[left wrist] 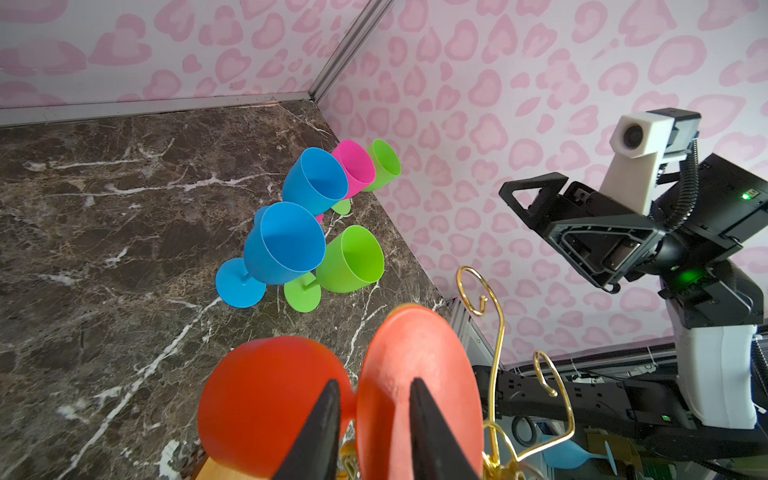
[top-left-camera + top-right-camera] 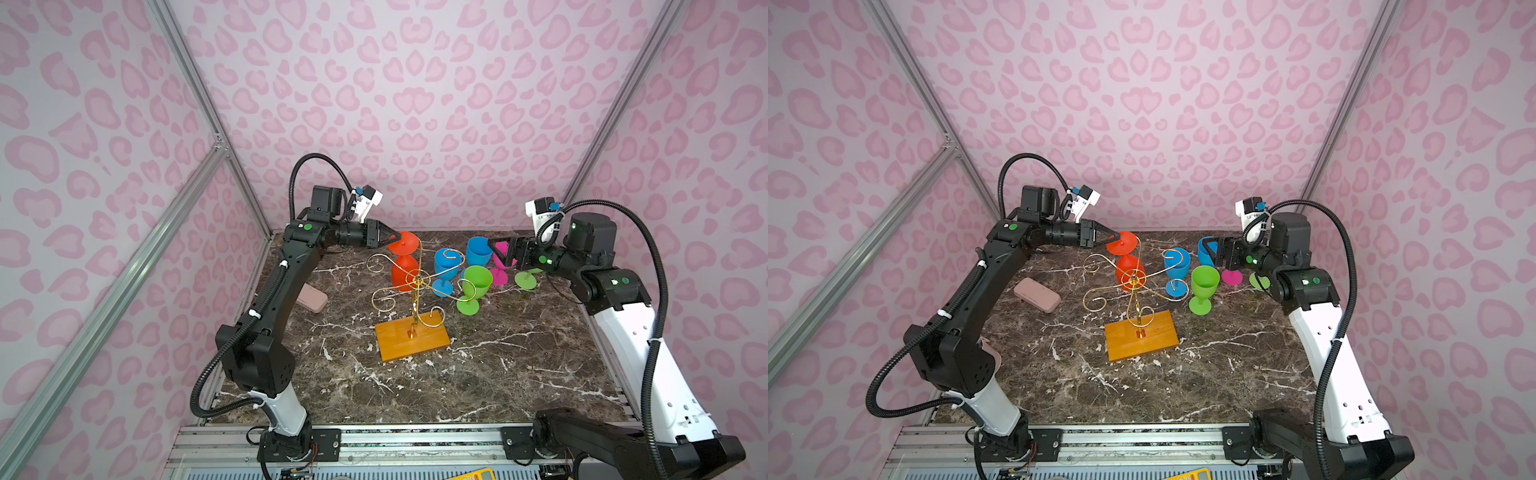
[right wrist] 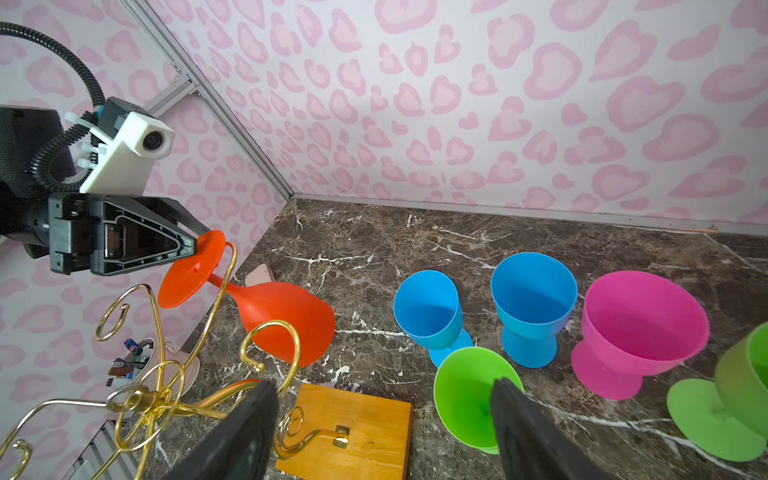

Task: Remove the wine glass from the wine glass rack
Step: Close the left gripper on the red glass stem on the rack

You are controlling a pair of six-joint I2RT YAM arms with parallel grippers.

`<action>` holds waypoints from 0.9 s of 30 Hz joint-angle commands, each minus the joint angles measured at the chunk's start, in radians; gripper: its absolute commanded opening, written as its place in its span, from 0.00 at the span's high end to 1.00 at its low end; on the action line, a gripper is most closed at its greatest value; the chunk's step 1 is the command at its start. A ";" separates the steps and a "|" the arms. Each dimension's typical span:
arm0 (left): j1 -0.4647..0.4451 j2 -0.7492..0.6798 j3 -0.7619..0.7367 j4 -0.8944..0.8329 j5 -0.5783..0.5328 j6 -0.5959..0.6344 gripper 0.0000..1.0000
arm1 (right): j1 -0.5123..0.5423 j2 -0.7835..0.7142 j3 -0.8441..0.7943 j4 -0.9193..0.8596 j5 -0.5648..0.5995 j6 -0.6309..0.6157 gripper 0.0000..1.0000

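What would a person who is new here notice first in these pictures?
The red wine glass hanging upside down on the gold rack mid-table, with the left pincer at its foot. To its right stand blue, green and pink glasses, against pink heart-patterned walls.

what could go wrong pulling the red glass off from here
The left gripper straddles only the foot's edge of the red plastic wine glass; it could slip or swing. Its stem sits in a scroll of the gold wire rack on a wooden base; a crooked pull could snag and tip it.
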 commanded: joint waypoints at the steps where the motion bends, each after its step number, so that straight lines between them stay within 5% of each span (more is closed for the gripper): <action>1: -0.001 -0.016 0.006 -0.007 0.020 0.007 0.73 | 0.001 -0.002 -0.011 0.028 0.004 -0.006 0.18; 16: -0.001 -0.009 0.032 -0.001 0.050 -0.034 0.94 | 0.000 -0.003 -0.017 0.034 0.001 -0.003 0.18; 27: 0.001 0.021 0.057 0.050 0.150 -0.144 0.97 | 0.000 -0.002 -0.017 0.036 -0.008 -0.002 0.17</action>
